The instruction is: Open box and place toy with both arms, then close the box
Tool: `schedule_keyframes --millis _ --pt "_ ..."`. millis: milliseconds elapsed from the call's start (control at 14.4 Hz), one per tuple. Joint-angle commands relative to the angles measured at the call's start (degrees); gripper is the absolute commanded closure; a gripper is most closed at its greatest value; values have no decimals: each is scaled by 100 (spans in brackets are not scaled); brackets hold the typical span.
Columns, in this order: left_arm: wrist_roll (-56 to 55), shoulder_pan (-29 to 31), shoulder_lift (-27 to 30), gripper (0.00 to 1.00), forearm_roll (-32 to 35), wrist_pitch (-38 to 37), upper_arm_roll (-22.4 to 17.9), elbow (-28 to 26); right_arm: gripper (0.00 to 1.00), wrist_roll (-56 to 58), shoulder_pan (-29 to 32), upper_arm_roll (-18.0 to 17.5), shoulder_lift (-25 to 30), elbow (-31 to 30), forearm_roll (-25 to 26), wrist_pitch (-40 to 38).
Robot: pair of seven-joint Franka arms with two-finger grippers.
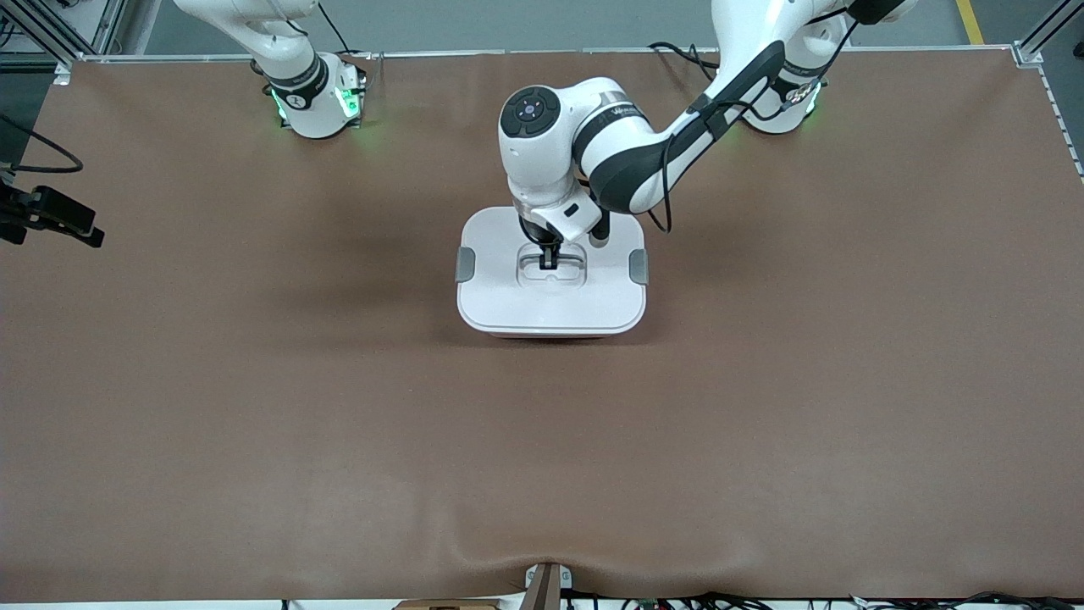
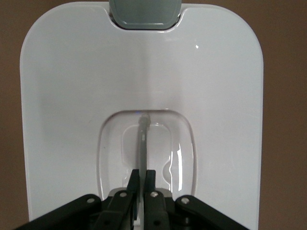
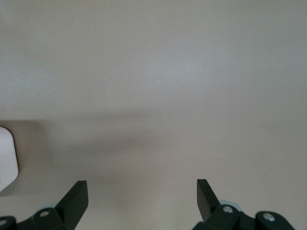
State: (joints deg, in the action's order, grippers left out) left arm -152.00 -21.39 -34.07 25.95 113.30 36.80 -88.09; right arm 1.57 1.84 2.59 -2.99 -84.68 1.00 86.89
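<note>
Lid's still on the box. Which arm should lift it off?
Left. The left gripper is already down in the recessed handle of the lid, its fingers pinched on the thin handle bar. The right gripper is open over bare table, away from the box.

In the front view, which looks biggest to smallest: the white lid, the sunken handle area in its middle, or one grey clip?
Largest to smallest:
1. white lid
2. sunken handle area, partly hidden by the left claw
3. grey clip
</note>
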Motion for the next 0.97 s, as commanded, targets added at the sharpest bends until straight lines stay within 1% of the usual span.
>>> schedule_keyframes --millis 0,348,696,766,835,905 --pt "-32 3 15 100 173 -97 12 -121 0 45 89 -74 71 13 59 -41" --pt "-23 12 173 100 173 -97 12 -130 0 54 89 -74 62 4 41 -76" --pt "-84 -50 85 100 305 -106 12 -209 0 54 89 -74 71 13 50 -85" --pt "-84 -24 103 90 305 -106 12 -209 0 54 89 -74 71 13 41 -85" --pt "-58 -6 138 65 305 -106 20 -200 0 54 71 -83 62 4 41 -76" --pt "-23 11 155 21 305 -115 20 -165 0 54 45 -92 53 4 41 -67"
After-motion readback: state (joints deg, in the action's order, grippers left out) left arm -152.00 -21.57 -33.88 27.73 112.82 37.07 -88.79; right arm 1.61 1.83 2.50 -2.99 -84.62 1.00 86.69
